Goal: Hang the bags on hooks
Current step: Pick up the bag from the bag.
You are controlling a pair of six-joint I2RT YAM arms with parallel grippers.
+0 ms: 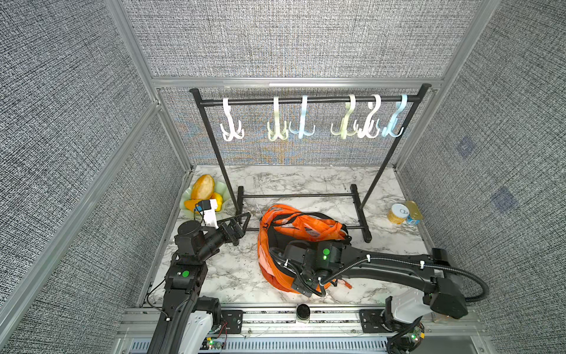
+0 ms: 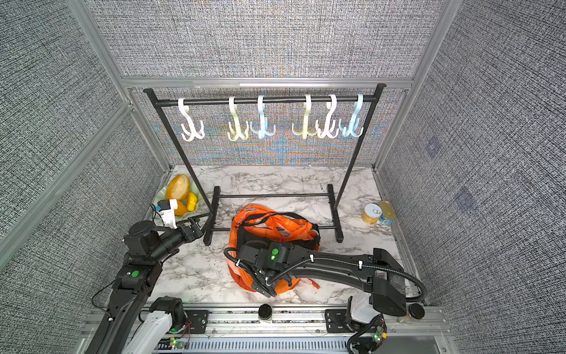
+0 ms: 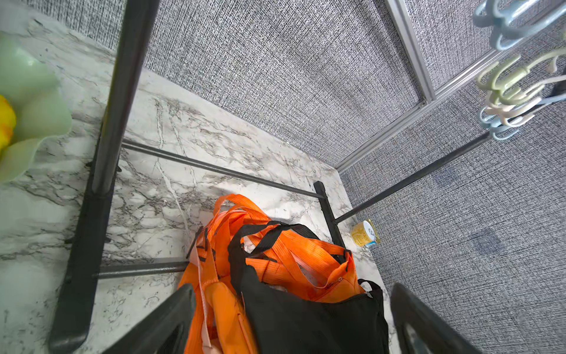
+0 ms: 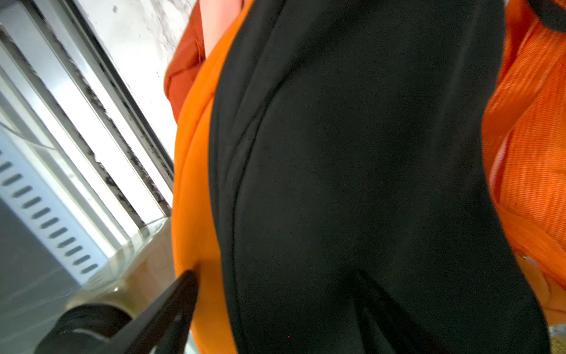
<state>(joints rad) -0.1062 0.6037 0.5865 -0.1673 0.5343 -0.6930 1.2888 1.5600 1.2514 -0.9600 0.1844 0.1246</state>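
- Your bag (image 1: 294, 223), orange with a black panel and black straps, lies slumped on the marble table (image 1: 232, 275). It sits between the two feet of the black rack (image 1: 306, 100) and spills forward over the rack's front base bar
- Six pale hooks (image 1: 232, 122) hang along the rack's top rail, well above the bag
- In both top views your right gripper (image 4: 277, 272) is hidden under its own wrist, which is pressed down on the end of the bag farthest from the rack
- Only the right wrist view shows its fingers (image 4: 171, 306). They stand partly apart with the bag's black and orange cloth between them, and you cannot tell whether they pinch it
- Your left gripper (image 1: 245, 222) hovers just beside the rack's left foot with its jaws spread wide and nothing in them, clear of the bag
- The left wrist view gives you what the top views also show: a black strap looping over the bag's mouth, on the side facing the rack's right foot
- A green bowl (image 1: 221, 191) of yellow fruit sits outside the rack's left post
- Both top views show two cans (image 1: 398, 214) outside the rack's right foot, while the left wrist view makes out the yellow one and part of the other behind it
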